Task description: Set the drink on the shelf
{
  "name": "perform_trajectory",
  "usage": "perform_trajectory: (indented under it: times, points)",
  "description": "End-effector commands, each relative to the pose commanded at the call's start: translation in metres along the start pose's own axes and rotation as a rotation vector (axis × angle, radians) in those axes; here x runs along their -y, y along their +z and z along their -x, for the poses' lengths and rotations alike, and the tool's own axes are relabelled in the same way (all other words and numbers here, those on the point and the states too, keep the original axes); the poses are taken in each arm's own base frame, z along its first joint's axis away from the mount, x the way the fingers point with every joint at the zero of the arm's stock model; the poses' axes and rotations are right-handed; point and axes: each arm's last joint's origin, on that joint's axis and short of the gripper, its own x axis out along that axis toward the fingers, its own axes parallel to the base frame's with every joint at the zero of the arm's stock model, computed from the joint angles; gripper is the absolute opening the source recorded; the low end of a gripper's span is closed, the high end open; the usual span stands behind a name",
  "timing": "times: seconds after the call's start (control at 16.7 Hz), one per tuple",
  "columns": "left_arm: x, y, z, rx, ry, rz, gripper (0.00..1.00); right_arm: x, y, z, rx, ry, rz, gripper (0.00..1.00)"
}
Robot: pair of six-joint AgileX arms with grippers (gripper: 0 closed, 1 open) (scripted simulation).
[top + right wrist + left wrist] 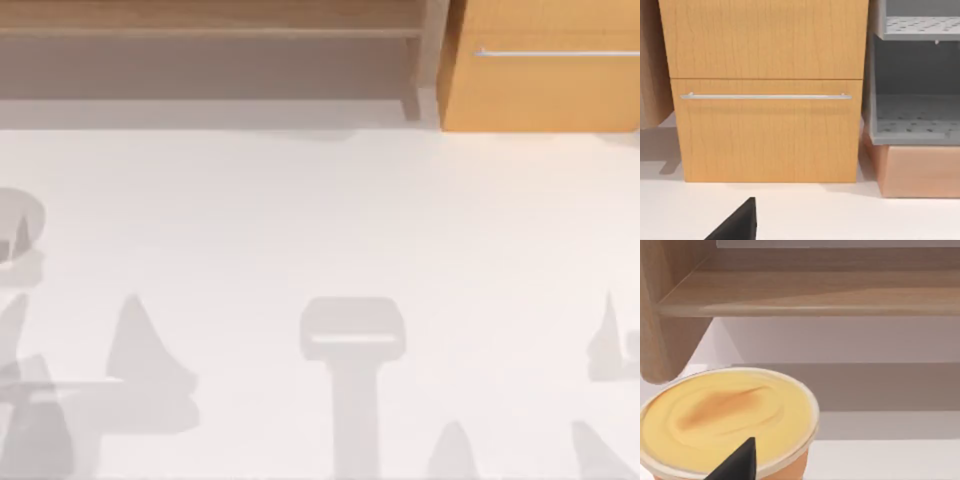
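My left gripper (740,460) brings the drink (727,415) below the shelf (830,290) — finger state unclear — lift higher, stay level.

The shelf (210,30) looks like pale brown wood with a fine straight grain and a matt finish. The cabinet (767,90) beside it is warmer orange-tan wood, smooth, with faint vertical grain; its bar handle (765,96) looks like brushed silver metal. The table (320,230) is plain white, smooth and matt. The drink (727,415) has a creamy yellow top, smooth and softly glossy, with a thin white rim and an orange side. A grey rack (915,115) shows perforated, matt trays.
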Motion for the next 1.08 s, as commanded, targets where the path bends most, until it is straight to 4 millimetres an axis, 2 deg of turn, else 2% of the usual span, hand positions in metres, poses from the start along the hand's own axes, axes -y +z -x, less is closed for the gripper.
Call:
perform_trajectory:
  times: [0.3, 0.54, 0.72, 1.08]
  points:
    - [-0.043, -0.041, -0.014, -0.015, -0.003, 0.011, 1.00, 0.000, 0.000, 0.000, 0.000, 0.000, 0.000, 1.00]
    - [-0.062, -0.067, -0.014, -0.019, -0.004, 0.017, 1.00, 0.000, 0.000, 0.000, 0.000, 0.000, 0.000, 1.00]
    - [-0.068, -0.076, -0.014, -0.019, -0.004, 0.018, 1.00, 0.000, 0.000, 0.000, 0.000, 0.000, 0.000, 1.00]
    - [-0.066, -0.076, -0.014, -0.022, -0.007, 0.020, 1.00, 0.000, 0.000, 0.000, 0.000, 0.000, 0.000, 1.00]
